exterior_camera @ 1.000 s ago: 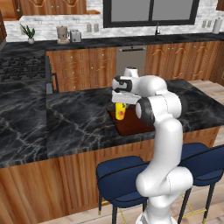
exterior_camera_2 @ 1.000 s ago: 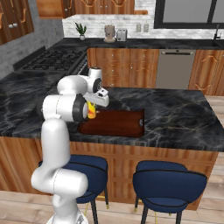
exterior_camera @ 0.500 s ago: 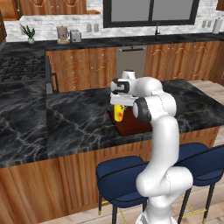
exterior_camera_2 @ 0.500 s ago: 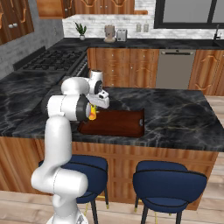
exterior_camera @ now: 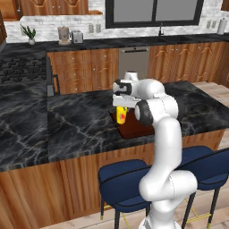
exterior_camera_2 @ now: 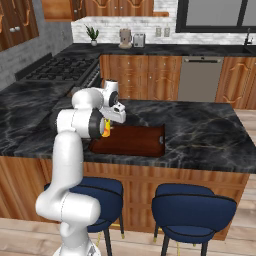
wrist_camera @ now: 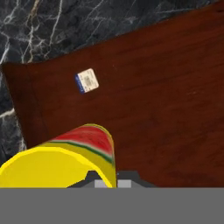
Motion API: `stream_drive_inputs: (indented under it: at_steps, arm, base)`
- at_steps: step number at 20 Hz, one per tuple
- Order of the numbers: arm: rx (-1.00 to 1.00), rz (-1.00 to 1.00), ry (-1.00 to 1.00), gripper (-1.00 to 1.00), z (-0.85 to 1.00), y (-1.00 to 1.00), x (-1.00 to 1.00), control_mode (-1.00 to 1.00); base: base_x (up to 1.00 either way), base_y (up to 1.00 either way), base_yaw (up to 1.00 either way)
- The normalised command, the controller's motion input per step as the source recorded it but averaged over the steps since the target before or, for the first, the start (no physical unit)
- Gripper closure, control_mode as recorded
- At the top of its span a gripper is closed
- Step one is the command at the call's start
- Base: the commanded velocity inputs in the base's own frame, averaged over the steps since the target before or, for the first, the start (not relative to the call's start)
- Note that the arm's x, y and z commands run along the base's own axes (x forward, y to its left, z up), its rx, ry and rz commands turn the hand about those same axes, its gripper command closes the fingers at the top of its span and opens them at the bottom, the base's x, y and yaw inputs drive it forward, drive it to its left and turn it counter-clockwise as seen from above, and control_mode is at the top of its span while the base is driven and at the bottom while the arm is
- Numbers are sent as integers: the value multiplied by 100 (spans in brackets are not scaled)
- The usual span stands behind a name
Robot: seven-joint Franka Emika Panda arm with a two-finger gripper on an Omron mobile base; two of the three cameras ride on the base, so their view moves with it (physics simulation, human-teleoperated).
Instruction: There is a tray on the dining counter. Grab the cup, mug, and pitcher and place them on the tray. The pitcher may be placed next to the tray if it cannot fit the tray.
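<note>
claw (exterior_camera: 120, 108): my fingers clamped on the yellow cup (exterior_camera: 121, 115) by its rim, centre frame in the left base view | cup: hangs over the tray's (exterior_camera_2: 135, 142) near-left corner, lower than a second ago | tray: on the dining counter (exterior_camera: 67, 125), small white label (wrist_camera: 86, 81) upper left in the hand view | arm: elbow swung slightly since earlier frame

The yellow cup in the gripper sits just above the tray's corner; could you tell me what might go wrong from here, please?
1. The yellow cup hangs over the tray close to its left end, near the rim; released there, it could catch the rim and tip onto the dining counter.
2. The gripper pinches only the cup's wall, so the cup may swing or drop unevenly on release.
3. A small label lies on the tray floor; set on it, the cup might rock.
</note>
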Motion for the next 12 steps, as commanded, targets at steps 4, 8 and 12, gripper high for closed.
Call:
stream_drive_inputs:
  at_steps: [4, 8, 12]
  arm:
    - [0, 0, 0, 100, 0, 0, 0, -100]
    - [0, 0, 0, 100, 0, 0, 0, -100]
    - [0, 0, 0, -100, 0, 0, 0, -100]
  base:
    - [0, 0, 0]
    - [0, 0, 0]
    - [0, 0, 0]
